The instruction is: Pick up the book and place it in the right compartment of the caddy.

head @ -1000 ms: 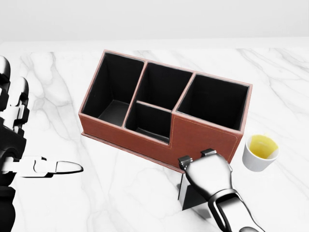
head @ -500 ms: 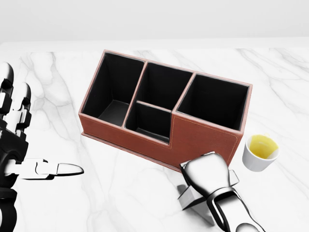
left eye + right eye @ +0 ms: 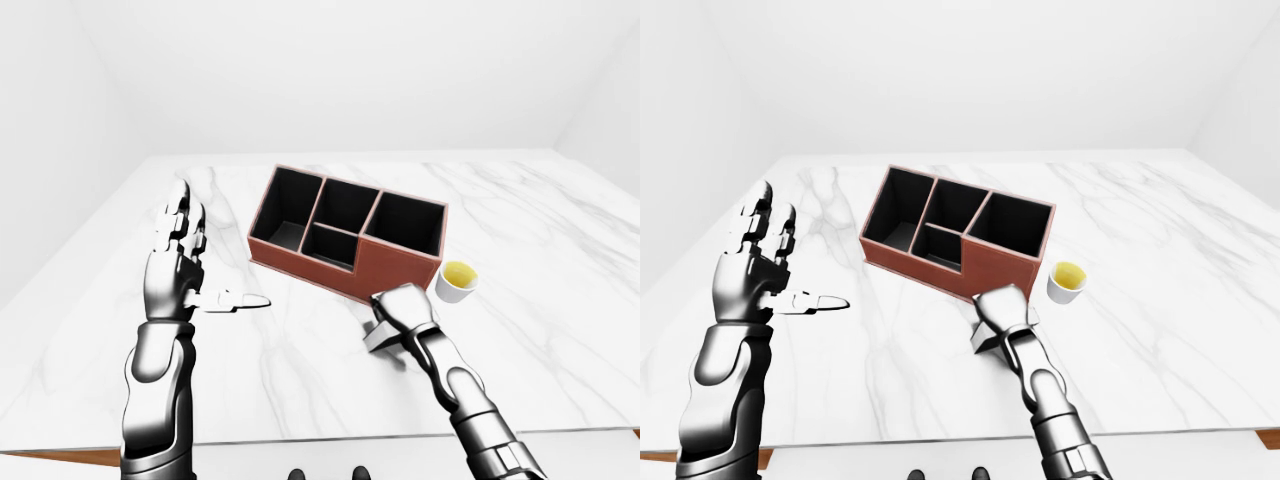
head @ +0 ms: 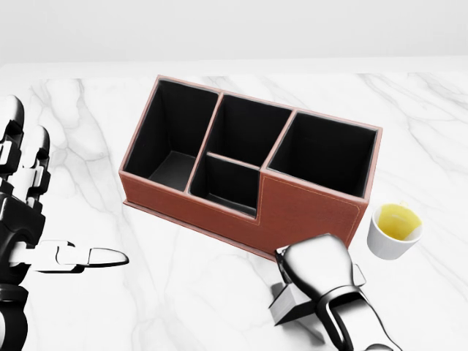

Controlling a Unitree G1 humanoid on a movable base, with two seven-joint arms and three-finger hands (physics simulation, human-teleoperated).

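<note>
The brown caddy with black compartments stands mid-table, its large right compartment empty. The small grey book lies tilted on the marble just below the caddy's right end. My right hand sits on top of it with fingers curled round it, hiding most of it; the book's lower left corner shows in the left-eye view. My left hand is open, fingers spread and thumb pointing right, held above the table at the view's left, away from the caddy.
A white cup with yellow liquid stands right of the caddy, close to my right hand. The white marble table extends around; its near edge runs along the bottom of the left-eye view.
The book has tipped from upright to a low tilt under my right hand, which rolled over it and moved slightly down. The left hand barely drifted.
</note>
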